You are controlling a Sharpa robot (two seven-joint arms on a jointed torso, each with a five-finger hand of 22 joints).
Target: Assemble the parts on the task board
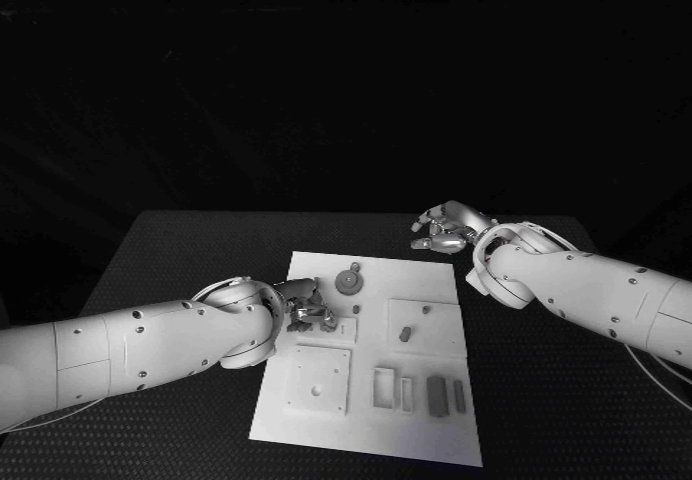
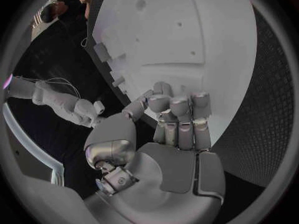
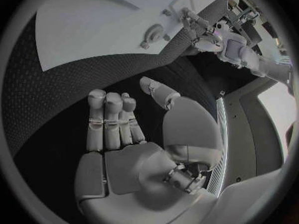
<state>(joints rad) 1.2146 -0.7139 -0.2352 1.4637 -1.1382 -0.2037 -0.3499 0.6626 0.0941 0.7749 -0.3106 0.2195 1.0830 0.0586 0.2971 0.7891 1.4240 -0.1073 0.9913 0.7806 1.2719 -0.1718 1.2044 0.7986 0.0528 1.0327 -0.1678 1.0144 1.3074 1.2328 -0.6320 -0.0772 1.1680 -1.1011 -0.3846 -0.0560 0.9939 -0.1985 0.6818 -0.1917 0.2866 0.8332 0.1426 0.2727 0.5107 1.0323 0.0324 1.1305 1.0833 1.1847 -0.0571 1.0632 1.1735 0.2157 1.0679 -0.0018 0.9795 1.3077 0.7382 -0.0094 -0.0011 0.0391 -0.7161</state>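
Note:
The white task board (image 1: pixel 433 440) lies mid-table. On it sit a round grey part (image 1: pixel 348 282), a small upright part (image 1: pixel 407 333) on a raised square, and two dark bars (image 1: pixel 436 393) near the front. My left hand (image 1: pixel 303 305) hovers at the board's left edge, fingers bent down toward a raised square. In the left wrist view its fingers (image 2: pixel 181 119) lie side by side, the thumb close to the first one; whether something is pinched is hidden. My right hand (image 1: pixel 447 228) hangs over the black table beyond the board's far right corner, its palm (image 3: pixel 134 159) bare and thumb apart.
A square plate (image 1: pixel 317 378) and a rectangular frame (image 1: pixel 385 388) occupy the board's near half. Black matting (image 1: pixel 548 400) flanks the board on both sides. The right wrist view shows the round part (image 3: pixel 152 33) and my left hand (image 3: pixel 199 27) across the board (image 3: pixel 93 25).

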